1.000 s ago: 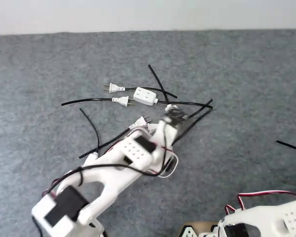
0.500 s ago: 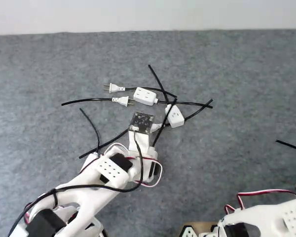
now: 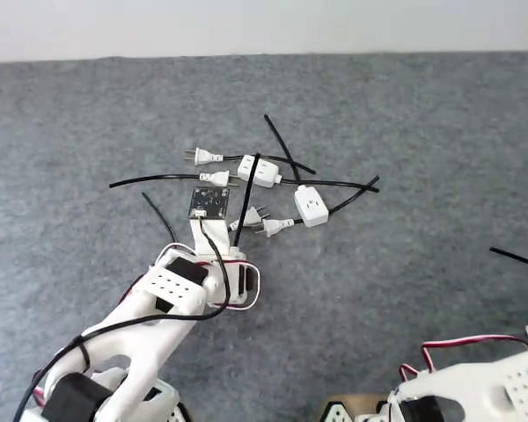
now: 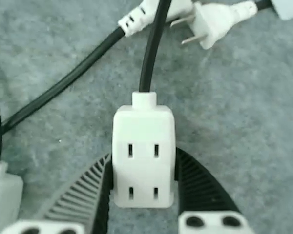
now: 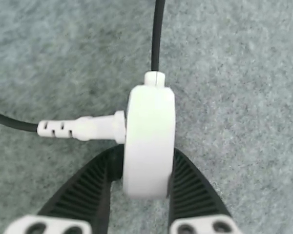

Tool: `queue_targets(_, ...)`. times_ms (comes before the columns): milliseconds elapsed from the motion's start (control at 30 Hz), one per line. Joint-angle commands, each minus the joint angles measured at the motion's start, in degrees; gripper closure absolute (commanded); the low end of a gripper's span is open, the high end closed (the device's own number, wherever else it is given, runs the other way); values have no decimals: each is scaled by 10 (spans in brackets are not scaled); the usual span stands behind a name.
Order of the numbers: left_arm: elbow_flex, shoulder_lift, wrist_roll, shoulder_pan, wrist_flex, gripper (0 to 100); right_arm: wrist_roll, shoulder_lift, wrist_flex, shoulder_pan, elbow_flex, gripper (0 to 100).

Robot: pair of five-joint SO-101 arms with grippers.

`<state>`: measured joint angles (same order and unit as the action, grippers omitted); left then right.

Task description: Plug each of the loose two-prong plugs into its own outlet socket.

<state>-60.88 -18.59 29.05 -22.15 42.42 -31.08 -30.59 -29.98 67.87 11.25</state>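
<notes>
Left tool (image 4: 142, 161) clamps an empty socket (image 4: 143, 131), right tool (image 5: 146, 152) a plugged socket (image 5: 149, 112); next, a loose plug (image 3: 277, 227), one o'clock of the free socket (image 3: 311, 204), needs aligning

Nothing legible: no text, numbers or signs. The outlet socket (image 4: 143, 165) face and the plug (image 4: 212, 22) body are plain white, unmarked.
</notes>
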Motion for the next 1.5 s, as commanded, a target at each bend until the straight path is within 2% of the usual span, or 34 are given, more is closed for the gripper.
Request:
queue_targets(0, 11, -20, 2, 1, 2, 985, -1, -73, -43, -72, 23, 983)
queue_targets(200, 10, -18, 5, 5, 4, 964, -1, -68, -64, -73, 19, 983)
queue_targets(400, 9, -16, 29, 2, 42, 722, -1, -68, -66, -79, 22, 983)
queue_targets(467, 0, -20, 28, 2, 48, 676, -1, -68, -71, -80, 23, 983)
queue_targets(700, 0, -24, 30, 6, 50, 669, 1, -67, -98, -96, 19, 984)
queue_targets(833, -8, -76, 30, 9, 59, 669, 43, -37, -131, -126, 23, 984)
queue_targets(933, -18, -158, 22, 30, 95, 667, 64, 4, -176, -162, 23, 985)
queue_targets(1000, -33, -222, -11, 52, 110, 667, 84, 35, -208, -196, 23, 986)
queue_targets(1067, -58, -284, -34, 72, 108, 667, 108, 66, -241, -236, 23, 986)
queue_targets(1200, -102, -383, -36, 131, 110, 668, 163, 131, -298, -320, 23, 987)
queue_targets(1333, -121, -420, -38, 223, 120, 668, 194, 194, -354, -397, 23, 987)
queue_targets(1467, -134, -420, -39, 263, 130, 668, 237, 256, -400, -437, 20, 987)
